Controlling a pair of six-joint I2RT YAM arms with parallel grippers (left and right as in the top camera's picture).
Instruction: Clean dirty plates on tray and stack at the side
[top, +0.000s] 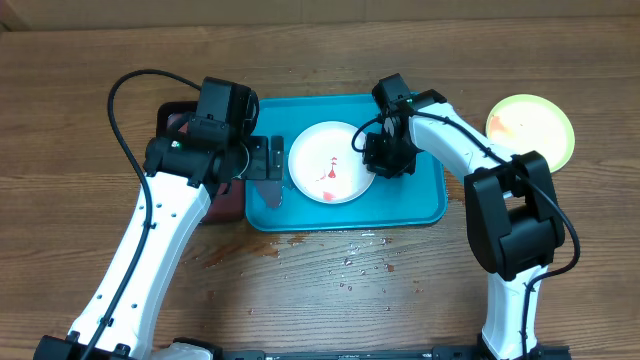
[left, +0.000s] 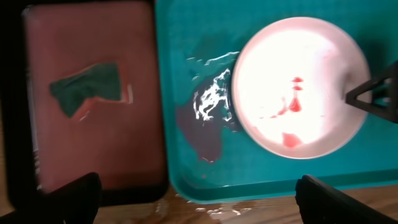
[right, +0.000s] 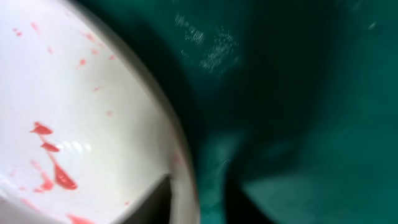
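Observation:
A white dirty plate (top: 330, 162) (left: 298, 87) (right: 81, 124) smeared with red sauce lies flat on the turquoise tray (top: 420, 205) (left: 186, 37) (right: 311, 93). My right gripper (top: 380, 158) (right: 193, 205) is down at the plate's right rim. One finger rests inside the plate, the other is outside it, and the jaws stand apart. My left gripper (top: 265, 165) (left: 199, 194) hangs wide open over the tray's left front edge and holds nothing. A lime green plate (top: 531, 130) with a faint red smear sits on the table at the far right.
A black tray (top: 180, 120) (left: 93, 93) of reddish liquid with a dark green sponge (left: 87, 87) in it stands left of the turquoise tray. Water pools on the turquoise tray beside the plate. Droplets (top: 350, 255) speckle the wood in front of it.

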